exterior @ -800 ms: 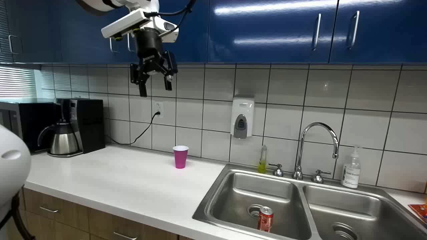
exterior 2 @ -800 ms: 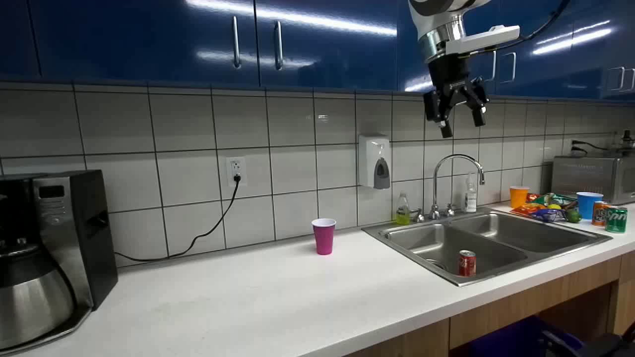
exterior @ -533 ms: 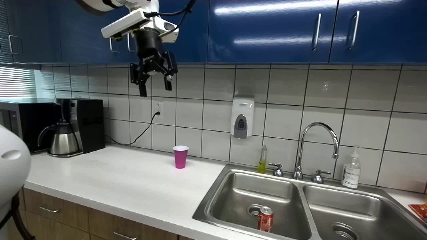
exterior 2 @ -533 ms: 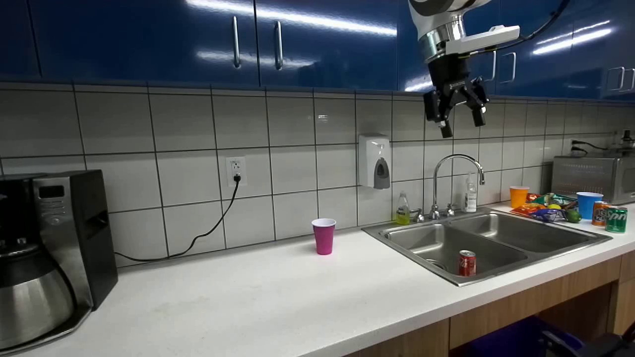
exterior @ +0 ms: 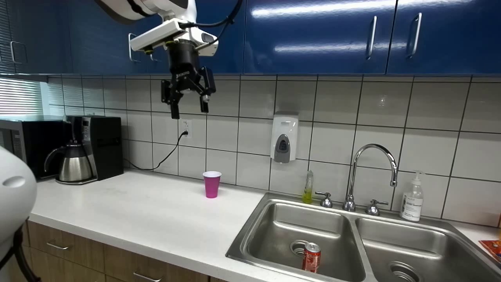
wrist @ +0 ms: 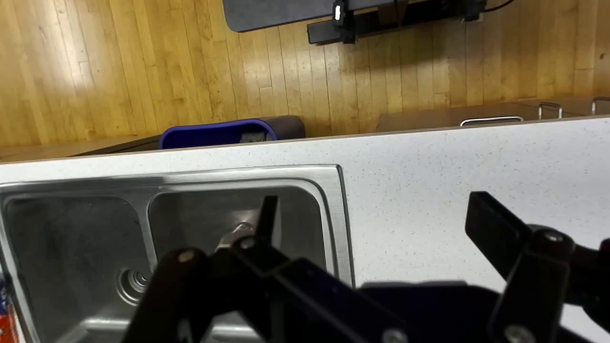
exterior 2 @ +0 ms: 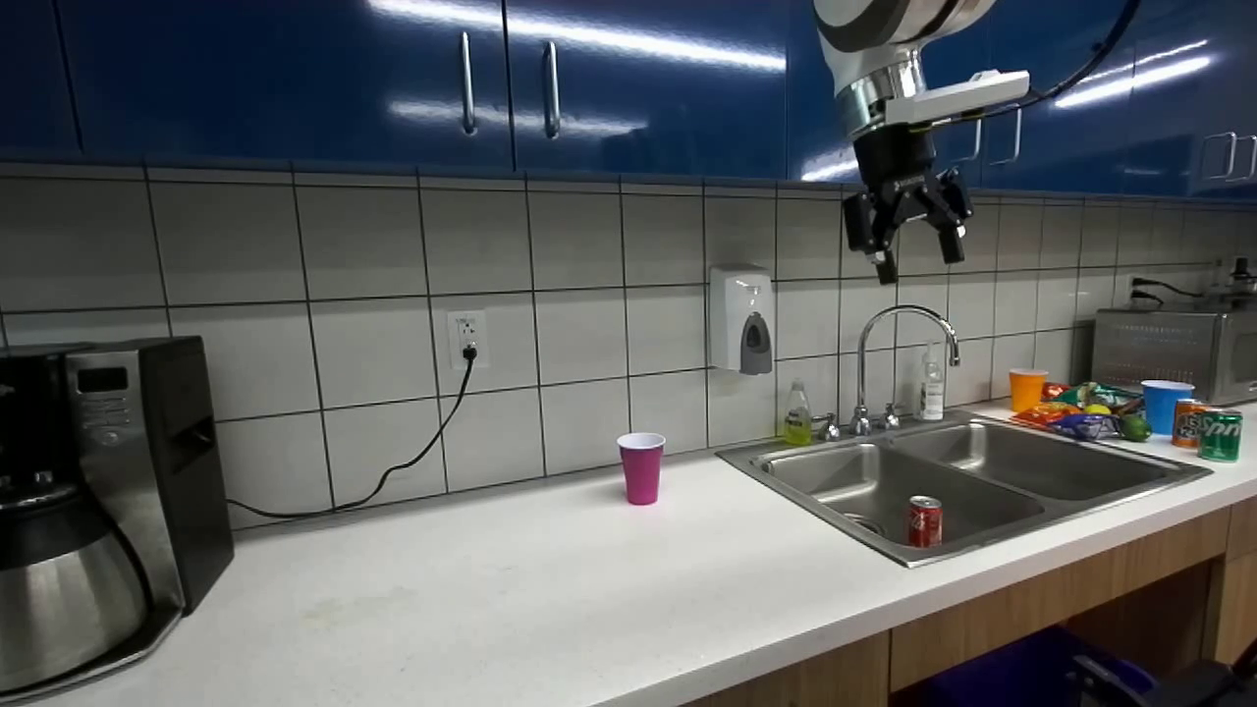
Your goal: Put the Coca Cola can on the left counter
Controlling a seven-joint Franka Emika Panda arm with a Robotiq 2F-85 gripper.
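The Coca Cola can (exterior: 311, 257) is red with a silver top. It stands upright in the near part of the sink basin beside the counter, and it also shows in an exterior view (exterior 2: 924, 521). In the wrist view only a small silver and reddish edge of the can (wrist: 241, 228) shows; the left finger hides the rest. The left counter (exterior: 148, 211) is long, flat and white; it also shows in the wrist view (wrist: 405, 214). My gripper (exterior: 190, 112) is open and empty, high above the counter and sink edge (exterior 2: 919, 265), well apart from the can. Its fingers (wrist: 374, 205) are wide apart.
A pink cup (exterior: 211, 185) stands on the counter near the wall. The steel sink (exterior: 250, 231) has a tall faucet (exterior: 354, 172) and bottles behind it. A coffee maker (exterior 2: 147, 471) is at one end. Cups, snacks and cans (exterior 2: 1220, 435) lie beyond the sink. Blue cabinets (exterior: 313, 35) hang above.
My arm and open gripper have moved slightly down, and a little to the right in the first exterior view. The can, cup and other things have not moved.
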